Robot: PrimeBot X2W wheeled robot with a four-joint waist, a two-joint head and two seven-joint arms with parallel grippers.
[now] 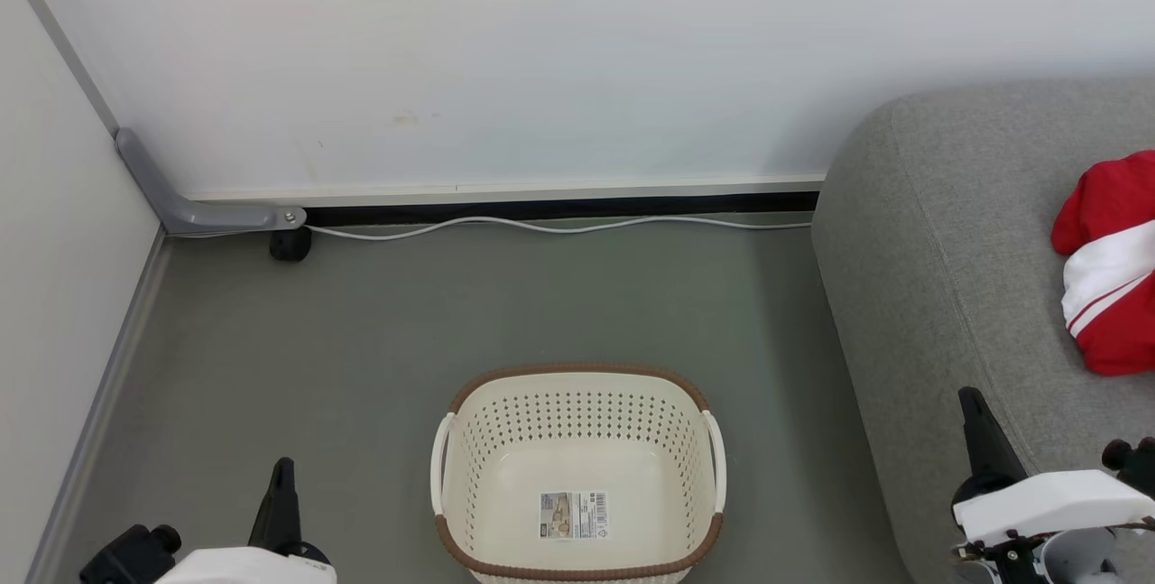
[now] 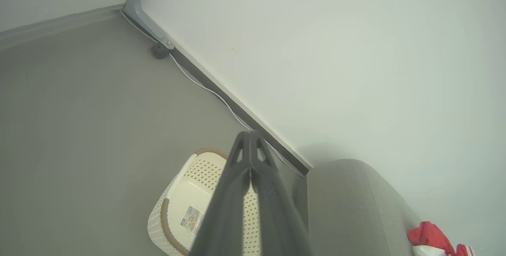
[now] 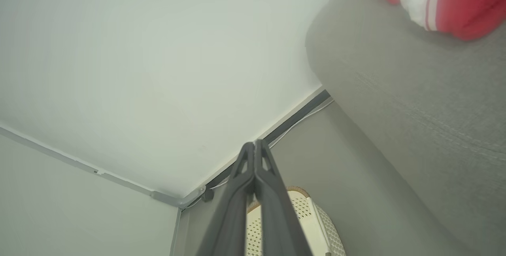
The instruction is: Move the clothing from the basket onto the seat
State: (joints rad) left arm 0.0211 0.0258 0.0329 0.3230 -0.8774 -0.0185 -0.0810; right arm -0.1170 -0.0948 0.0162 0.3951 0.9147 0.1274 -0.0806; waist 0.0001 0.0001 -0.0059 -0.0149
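Clothing [image 1: 1114,259] is sitting on the seat [image 1: 938,250], up ahead of the right tool [image 1: 973,403] and a bit off to its right. It's a red bundle with a white striped band across it. It runs off the edge of the head view, so I honestly can't say whether that's one garment or two bunched together.

The right tool has its two dark fingers pressed flat together, tips meeting, and nothing is caught between them. It sits in front of the seat's grey fabric near the rounded left edge; can't tell if it's actually touching the cushion. The clothing is well apart from it either way.

Over to that tool's left is the basket [image 1: 577,370], standing upright on the floor [image 1: 361,322], roughly between the two tools and a little ahead of both. You can see straight down to its cream bottom, with the sticker [image 1: 573,514] stuck there.

The left tool [image 1: 284,471] is on the basket's other side, so the basket is off to its right, near but not touching. Same deal here: fingers fully together, gripping nothing.

Further ahead of both tools, a white cable [image 1: 559,225] trails along the foot of the wall [image 1: 541,51], ending by a grey bracket [image 1: 194,214] in the corner ahead of the left tool.
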